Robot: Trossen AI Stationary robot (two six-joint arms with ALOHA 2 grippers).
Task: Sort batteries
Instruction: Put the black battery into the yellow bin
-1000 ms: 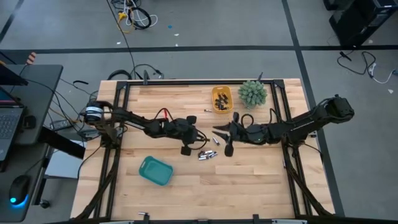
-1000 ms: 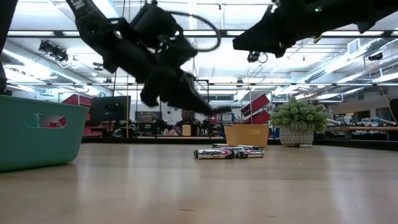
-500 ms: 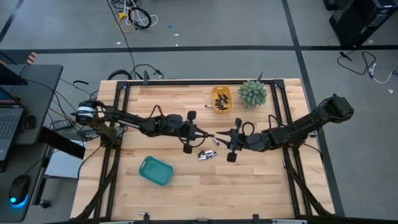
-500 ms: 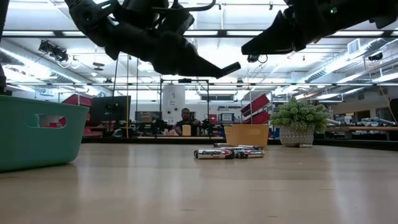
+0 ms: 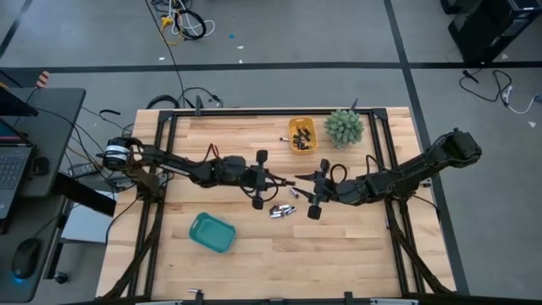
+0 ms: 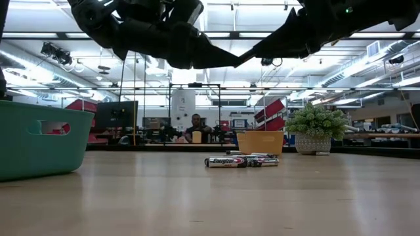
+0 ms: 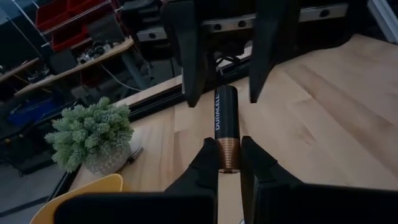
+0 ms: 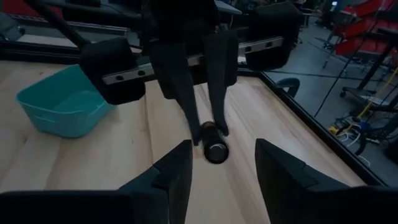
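Note:
My left gripper hangs above the table's middle, shut on a black battery with a copper end. The battery points level at my right gripper. That gripper is open, and its two fingers stand on either side of the battery's black free end, with gaps showing. The two grippers meet tip to tip in the low view. A small heap of batteries lies on its side on the table below them. My left gripper pinches the battery by its copper-coloured end between the two fingers. The fingers come level from the table's left and lie along the battery. The battery is lifted clear of the table, level, with its black end sticking out toward the right gripper.
A yellow tray with dark cells in it sits near the far edge beside a potted plant. A teal tray stands at the near left. One stray cell lies left of the yellow tray. A person sits far behind the table.
My left gripper has risen from just above the heap and moved toward the table's right, levelling out with the battery in its fingers. My right gripper has opened wider and now has its fingers on either side of the battery's free end.

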